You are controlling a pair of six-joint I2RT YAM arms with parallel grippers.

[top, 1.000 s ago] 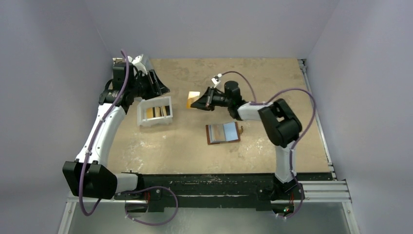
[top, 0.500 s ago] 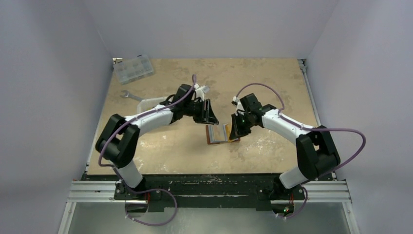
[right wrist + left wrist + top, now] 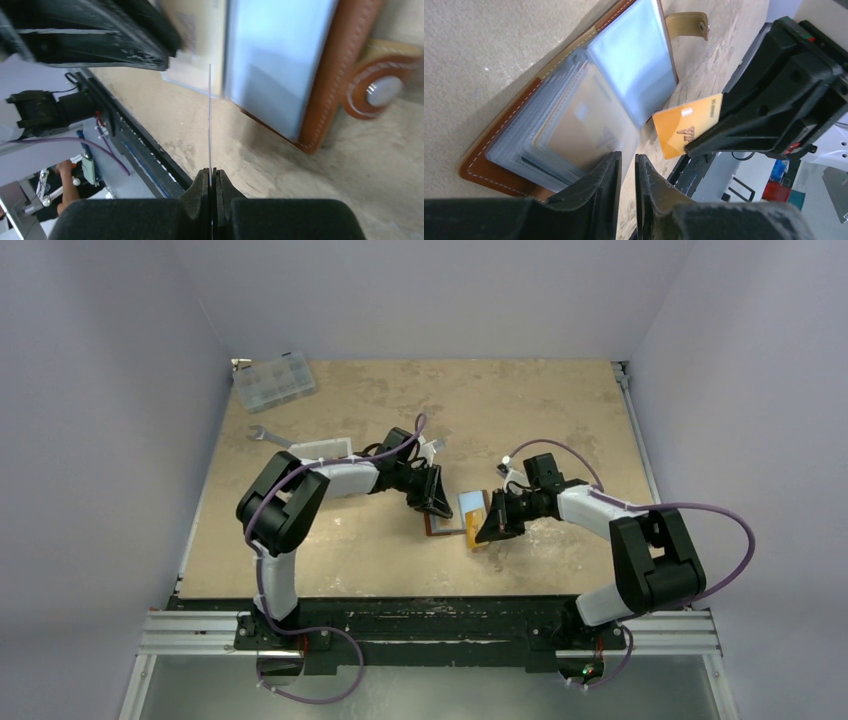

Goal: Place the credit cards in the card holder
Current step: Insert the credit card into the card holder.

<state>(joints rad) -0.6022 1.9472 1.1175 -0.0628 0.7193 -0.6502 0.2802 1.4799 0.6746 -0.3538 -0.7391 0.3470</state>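
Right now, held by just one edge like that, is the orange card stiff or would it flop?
Probably stiff: the orange card juts out flat from the right gripper and looks dead straight edge-on. Likely very light, being so thin. Its smooth face may be slippery, so it could slide if it snags on the card holder.

Open card holder point(image 3: 589, 115), orange card point(image 3: 686, 125) beside

One brown leather card holder point(image 3: 432, 524) lies open on the one surface point(image 3: 540, 410). One credit card is certain: one orange-yellow card point(image 3: 686, 127). A tan shape under the sleeves may be a second. One silver wrench point(image 3: 268, 435), one clear compartmented box point(image 3: 273, 382), one white tray point(image 3: 322, 450). Two pincers: left pincer point(image 3: 628, 162), right pincer point(image 3: 210, 175).
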